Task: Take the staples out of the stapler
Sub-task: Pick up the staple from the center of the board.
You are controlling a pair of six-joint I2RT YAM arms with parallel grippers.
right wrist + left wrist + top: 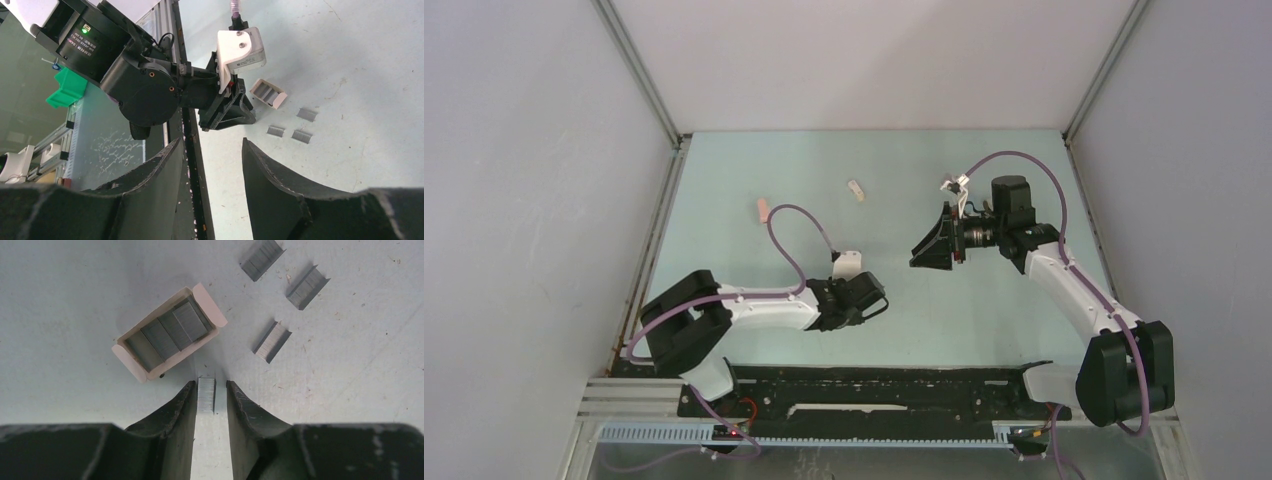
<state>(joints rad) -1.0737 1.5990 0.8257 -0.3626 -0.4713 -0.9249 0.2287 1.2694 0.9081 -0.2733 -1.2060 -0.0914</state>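
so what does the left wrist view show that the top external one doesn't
Only the left wrist view: a staple strip between the left gripper fingers with a gap on one side, an open box holding more strips, and three loose strips on the table. Only the top external view: the open, empty right gripper, plus a small pink stapler and a small white stapler lying further back. Both: the left gripper and the pale table.

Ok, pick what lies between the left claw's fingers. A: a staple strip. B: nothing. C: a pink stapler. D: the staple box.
A: in the left wrist view a short grey staple strip lies between the tips of the left claw, with the open staple box just beyond them.
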